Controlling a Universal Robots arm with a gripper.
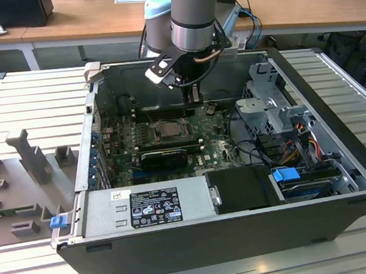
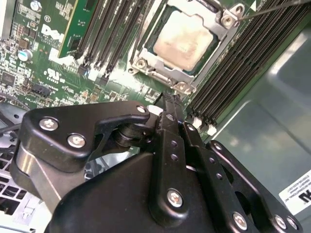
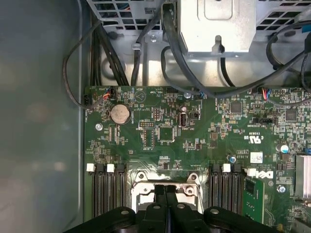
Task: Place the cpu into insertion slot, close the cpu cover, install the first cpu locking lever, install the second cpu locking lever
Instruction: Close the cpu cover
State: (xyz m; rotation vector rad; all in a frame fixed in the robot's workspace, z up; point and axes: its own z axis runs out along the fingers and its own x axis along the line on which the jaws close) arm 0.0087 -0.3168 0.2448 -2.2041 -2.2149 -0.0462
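So the gripper [image 2: 172, 99] is pinched fully closed with nothing between its fingers, and its tip is right at the edge of the cpu cover [image 2: 163, 73]; can't tell if it's actually touching. The cpu [image 2: 187, 39] is sitting in the insertion slot [image 1: 168, 129] with the cover's frame lying flat around it, and memory slots [image 2: 243, 63] run along both sides. The open pc case [image 1: 339, 162] lies on a ribbed metal table [image 1: 13, 100], with wooden desks [image 1: 83, 17] behind it.
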